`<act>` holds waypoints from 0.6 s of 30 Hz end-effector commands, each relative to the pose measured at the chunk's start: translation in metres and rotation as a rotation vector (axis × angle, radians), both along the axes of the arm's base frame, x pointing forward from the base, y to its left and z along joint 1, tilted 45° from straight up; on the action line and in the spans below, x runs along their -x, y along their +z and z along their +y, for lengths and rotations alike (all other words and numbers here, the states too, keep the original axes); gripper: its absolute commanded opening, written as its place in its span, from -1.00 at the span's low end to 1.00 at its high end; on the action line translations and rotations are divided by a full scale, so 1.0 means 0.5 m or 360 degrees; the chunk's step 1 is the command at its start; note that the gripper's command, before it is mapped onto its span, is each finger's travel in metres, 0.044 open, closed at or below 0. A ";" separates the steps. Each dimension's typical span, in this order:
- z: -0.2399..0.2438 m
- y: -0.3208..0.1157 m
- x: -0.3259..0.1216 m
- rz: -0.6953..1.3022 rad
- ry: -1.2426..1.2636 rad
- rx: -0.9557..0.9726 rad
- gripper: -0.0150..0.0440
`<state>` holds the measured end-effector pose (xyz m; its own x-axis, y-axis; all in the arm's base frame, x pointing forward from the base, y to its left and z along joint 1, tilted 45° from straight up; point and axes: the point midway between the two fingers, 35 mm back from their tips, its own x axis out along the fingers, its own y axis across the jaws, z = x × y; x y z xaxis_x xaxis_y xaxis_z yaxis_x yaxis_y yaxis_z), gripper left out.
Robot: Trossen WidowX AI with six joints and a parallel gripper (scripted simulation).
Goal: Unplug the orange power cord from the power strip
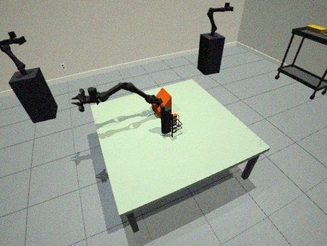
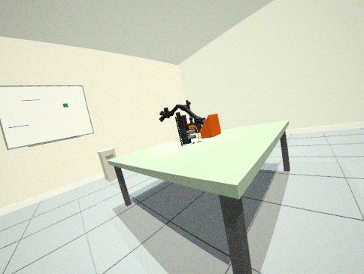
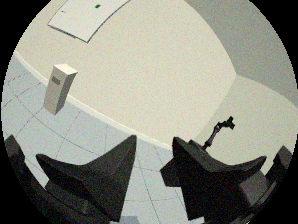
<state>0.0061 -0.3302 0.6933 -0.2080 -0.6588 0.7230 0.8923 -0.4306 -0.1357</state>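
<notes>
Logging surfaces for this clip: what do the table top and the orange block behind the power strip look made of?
Table top: pale green, matte, even, probably painted board or laminate; no grain or shine.
Orange block: smooth, uniform colour, flat faces; likely plastic or painted metal, hard to tell.

Lab: robot arms on pedestals (image 1: 33, 92), whiteboard (image 2: 41, 114), cart (image 1: 305, 57).

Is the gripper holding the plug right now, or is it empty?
Empty. The gripper hangs past the table's far-left edge, away from the power strip; wrist view shows only wall and floor between its fingers.
</notes>
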 end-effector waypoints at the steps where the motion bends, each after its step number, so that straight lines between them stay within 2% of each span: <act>1: -0.050 -0.046 -0.084 0.0049 0.0144 -0.0160 0.05; 10: -0.107 -0.170 -0.316 0.0235 0.0505 -0.0508 0.05; 18: -0.081 -0.292 -0.532 0.0477 0.0810 -0.0773 0.05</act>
